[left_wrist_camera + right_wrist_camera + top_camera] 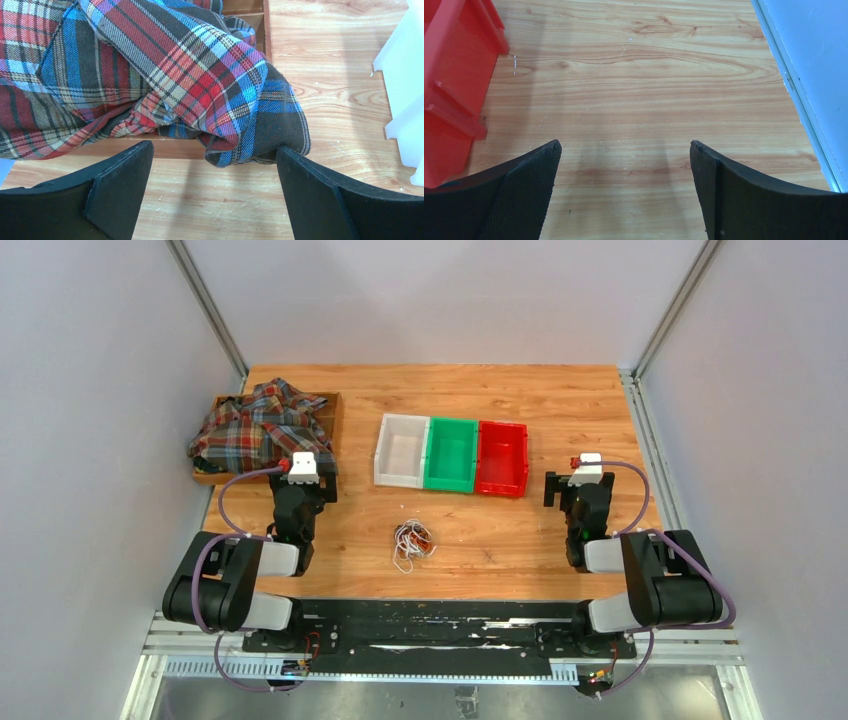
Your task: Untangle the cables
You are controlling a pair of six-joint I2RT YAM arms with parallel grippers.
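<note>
A small tangled clump of thin cables (pixel 411 541), white, orange-red and dark, lies on the wooden table near the front middle, between the two arms. It shows only in the top view. My left gripper (pixel 305 483) is open and empty, up left of the clump, its fingers (pixel 120 185) over bare wood just before a plaid cloth. My right gripper (pixel 568 487) is open and empty, up right of the clump, its fingers (pixel 729 195) over bare wood.
A plaid cloth (pixel 258 426) (pixel 165 75) is heaped on a wooden tray (pixel 325 405) at back left. Three bins stand in a row at mid table: white (pixel 402 451), green (pixel 452 455), red (pixel 502 458) (pixel 451 75). Enclosure walls and rails bound the table.
</note>
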